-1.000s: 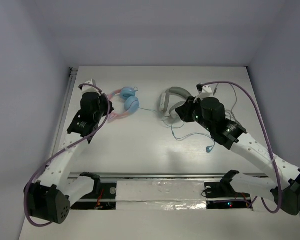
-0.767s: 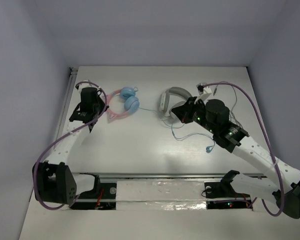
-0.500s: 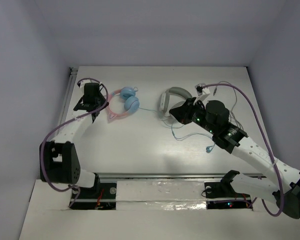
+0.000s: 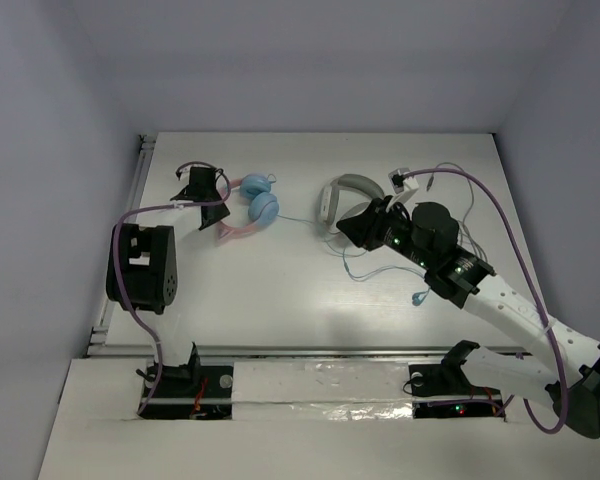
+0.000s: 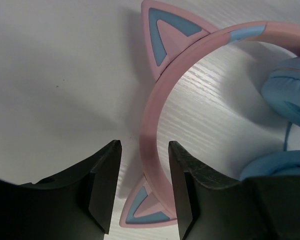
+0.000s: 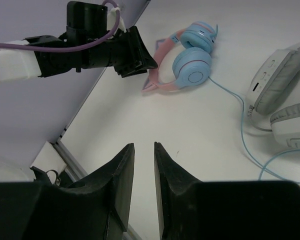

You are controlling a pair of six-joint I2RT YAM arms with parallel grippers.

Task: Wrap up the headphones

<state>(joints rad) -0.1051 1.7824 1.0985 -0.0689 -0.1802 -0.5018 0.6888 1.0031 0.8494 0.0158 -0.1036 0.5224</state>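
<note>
Plainly, the left gripper [image 5: 142,150] straddles the pink band [image 5: 152,115] of the headphones [image 4: 248,208] with jaws apart, likely to pin them at the far left of the table [image 4: 300,300]. The right gripper [image 6: 144,147] hovers slightly parted and empty, probably bound for the cable [image 6: 225,89].

White arms [image 4: 508,310], black joints [image 4: 140,266], purple cables [image 4: 525,270].

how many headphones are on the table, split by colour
pink and light-blue headphones: 1
white-and-grey headphones: 1
total: 2
</note>
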